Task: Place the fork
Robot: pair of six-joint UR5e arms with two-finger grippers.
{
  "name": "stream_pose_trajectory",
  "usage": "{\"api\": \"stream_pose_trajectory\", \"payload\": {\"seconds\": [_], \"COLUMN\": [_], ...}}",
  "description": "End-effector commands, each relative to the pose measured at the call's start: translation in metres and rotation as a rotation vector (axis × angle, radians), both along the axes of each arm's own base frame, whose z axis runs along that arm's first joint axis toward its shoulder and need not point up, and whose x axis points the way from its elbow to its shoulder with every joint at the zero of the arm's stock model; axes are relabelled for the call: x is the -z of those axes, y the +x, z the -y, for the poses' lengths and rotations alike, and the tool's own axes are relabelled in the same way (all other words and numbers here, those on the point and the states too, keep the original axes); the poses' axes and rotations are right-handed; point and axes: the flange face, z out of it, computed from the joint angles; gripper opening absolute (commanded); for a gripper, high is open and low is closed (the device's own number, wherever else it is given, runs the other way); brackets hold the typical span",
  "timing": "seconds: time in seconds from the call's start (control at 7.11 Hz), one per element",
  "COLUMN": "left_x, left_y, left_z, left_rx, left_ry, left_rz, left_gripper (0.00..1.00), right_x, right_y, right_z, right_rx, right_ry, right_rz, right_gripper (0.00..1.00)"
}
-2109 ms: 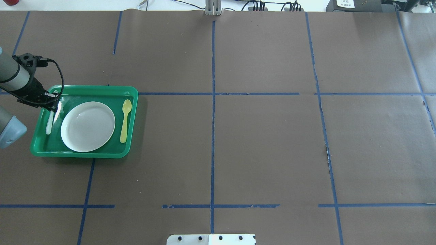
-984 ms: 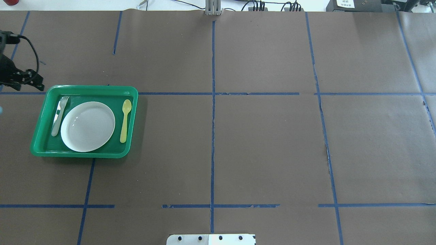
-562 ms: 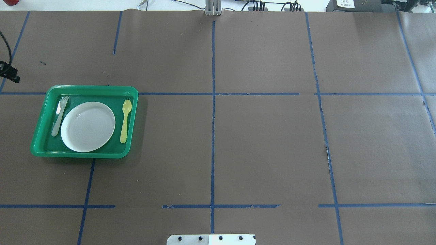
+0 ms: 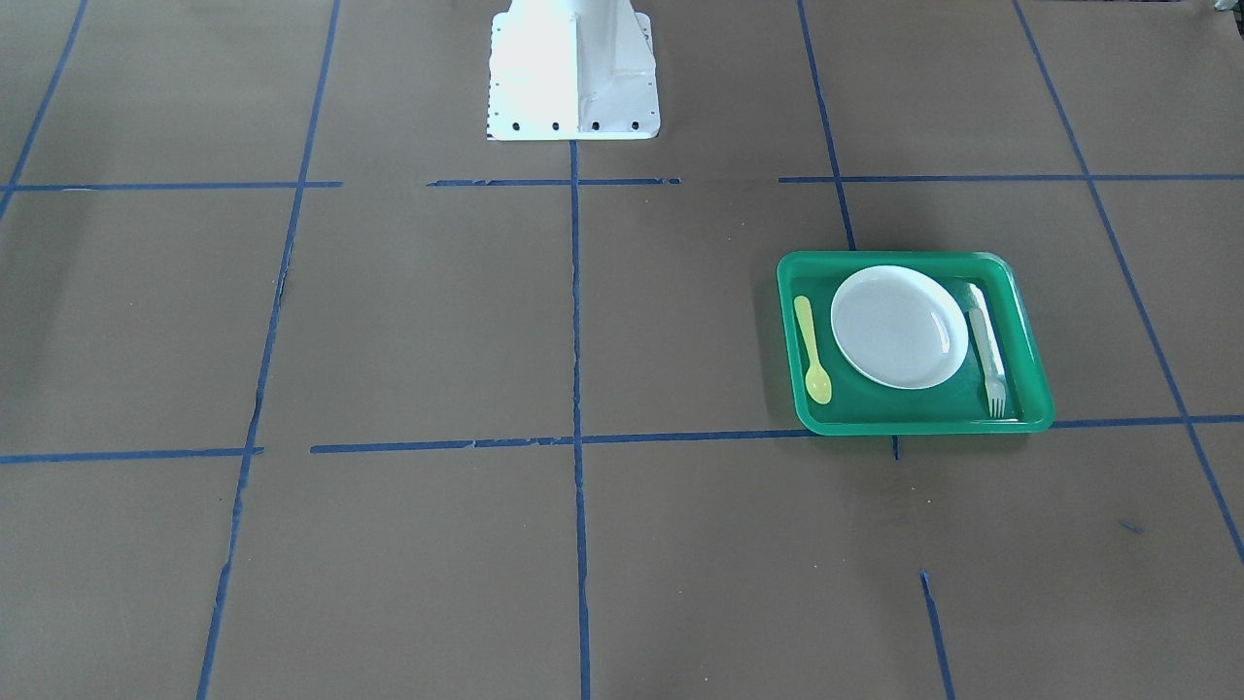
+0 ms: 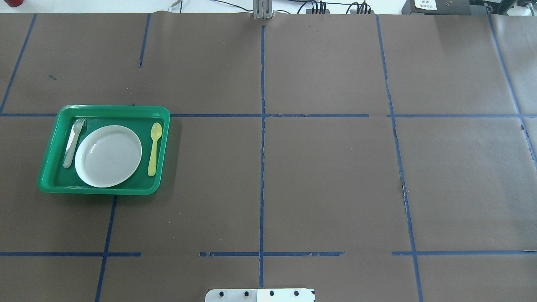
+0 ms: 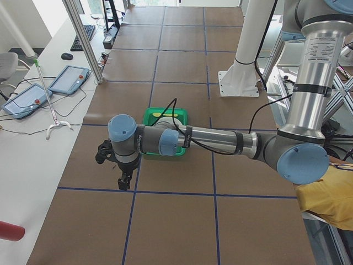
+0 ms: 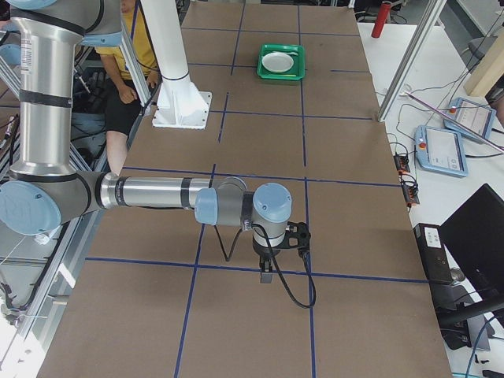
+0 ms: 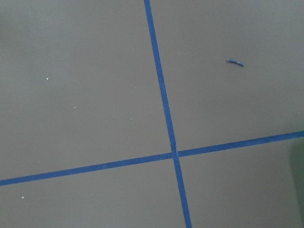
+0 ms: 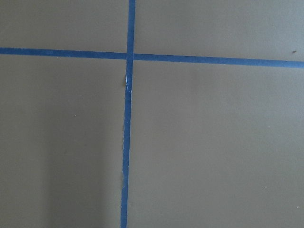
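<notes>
Brown-papered bench (image 5: 327, 176), taped in blue: the left hand (image 6: 123, 181) hangs high, well apart from the white plate (image 5: 108, 156); whether spread or closed cannot be told. The fork (image 5: 73, 143) lies just beside the plate, inside the green tray (image 5: 113, 108). Far beyond the plate, the right hand (image 7: 266, 272), equally unreadable. A knocked tray would likely slide the light fork askew.

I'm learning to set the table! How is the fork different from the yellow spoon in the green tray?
The fork is pale whitish, the spoon yellow. The fork ends in short tines, the spoon in a rounded bowl. The fork lies slanted on the plate's robot-left side, the spoon straighter on the other. Both lie flat in the green tray, heads away from the robot.
</notes>
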Motion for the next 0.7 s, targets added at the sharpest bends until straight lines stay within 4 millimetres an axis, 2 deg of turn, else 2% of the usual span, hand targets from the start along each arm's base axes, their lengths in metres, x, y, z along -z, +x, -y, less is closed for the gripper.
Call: {"api": "stream_pose_trajectory", "payload": {"seconds": [0.0,0.14,0.42,0.56], "left_x": [0.004,-0.005,-0.009,-0.016], "left_y": [-0.021,-0.018,-0.017,-0.016], "left_z": [-0.006,-0.008,-0.012,-0.021], "left_rx": [0.014,0.010,0.011,0.009], "left_ry": [-0.014,-0.026,-0.032,-0.041], "left_rz": [-0.026,-0.063,-0.066,-0.068], "left_gripper": [0.99,0.99,1.00,1.00], "right_x": [0.000,0.000,0.000,0.000], "right_y": [0.000,0.000,0.000,0.000], "right_z": [0.000,0.000,0.000,0.000], "right_rx": [-0.001,-0.001,0.000,0.000], "right_ry": [-0.001,-0.001,0.000,0.000], "right_rz": [0.000,0.000,0.000,0.000], "right_gripper": [1.00,1.00,1.00,1.00]}}
